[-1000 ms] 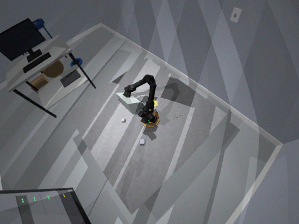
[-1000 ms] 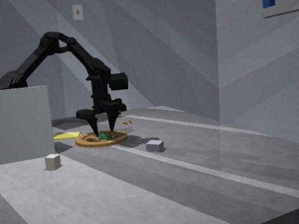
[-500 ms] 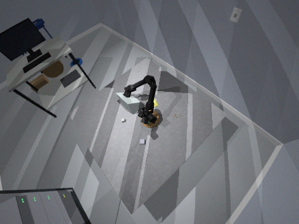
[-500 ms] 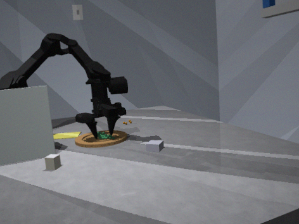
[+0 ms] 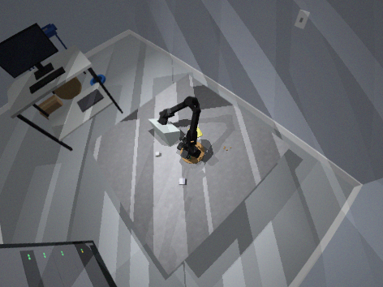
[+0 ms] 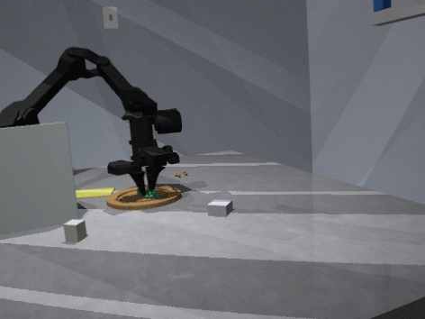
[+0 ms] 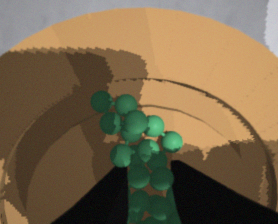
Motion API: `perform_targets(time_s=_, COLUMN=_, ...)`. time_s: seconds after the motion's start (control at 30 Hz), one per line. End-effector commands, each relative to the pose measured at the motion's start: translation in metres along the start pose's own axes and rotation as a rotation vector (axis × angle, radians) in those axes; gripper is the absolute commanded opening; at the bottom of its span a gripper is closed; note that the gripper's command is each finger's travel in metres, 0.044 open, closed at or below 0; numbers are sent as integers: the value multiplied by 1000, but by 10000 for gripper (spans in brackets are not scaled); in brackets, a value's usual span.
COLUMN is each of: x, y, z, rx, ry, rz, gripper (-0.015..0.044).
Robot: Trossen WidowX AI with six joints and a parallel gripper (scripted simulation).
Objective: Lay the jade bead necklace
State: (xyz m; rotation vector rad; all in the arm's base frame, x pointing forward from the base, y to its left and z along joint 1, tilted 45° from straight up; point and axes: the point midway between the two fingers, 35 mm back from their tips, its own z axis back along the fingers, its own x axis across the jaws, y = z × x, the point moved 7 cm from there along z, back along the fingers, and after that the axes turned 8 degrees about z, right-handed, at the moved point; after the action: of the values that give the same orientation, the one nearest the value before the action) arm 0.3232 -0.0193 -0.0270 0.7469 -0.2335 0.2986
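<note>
Right now the black two-fingered tool (image 5: 191,152) (image 6: 147,194) (image 7: 148,170) is gripping part of the jade-green bead necklace (image 5: 189,157) (image 6: 153,195) (image 7: 136,122), its fingers closing in on both sides of a doubled run of beads. The necklace is lying bunched inside the round tan wooden bead board (image 5: 201,156) (image 6: 117,203) (image 7: 200,45), well in from the board's rim, rather than following the groove around.

Because the fingers are pinching two strands together, a lift could be dragging the whole clump along instead of opening the loop. Round beads could also be slipping out of a shallow pinch, or rolling over one another into a tighter tangle. With the fingertips working so low, any sideways sweep could be scraping the board or pushing it across the floor.

The lower border of the wrist view is cutting off the near part of the necklace, and the fingers are covering more, so how many beads they are holding is unclear. From the top, the arm is hiding most of the board. In the exterior view, the pale grey-green upright panel (image 5: 164,131) (image 6: 36,177) is blocking the arm's base.
</note>
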Motion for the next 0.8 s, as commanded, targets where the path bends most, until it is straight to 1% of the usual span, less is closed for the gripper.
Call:
perform_targets(time_s=0.0, x=0, y=0, z=0, rx=-2, ry=2, rz=1, gripper=7)
perform_targets(time_s=0.3, x=0, y=0, z=0, rx=-2, ry=2, rz=1, gripper=0)
perform_targets(time_s=0.5, x=-2, y=0, z=16, rx=4, ry=2, rz=-8, gripper=0)
perform_targets(time_s=0.77, x=-2, y=0, z=16, rx=4, ry=2, rz=-9, gripper=0)
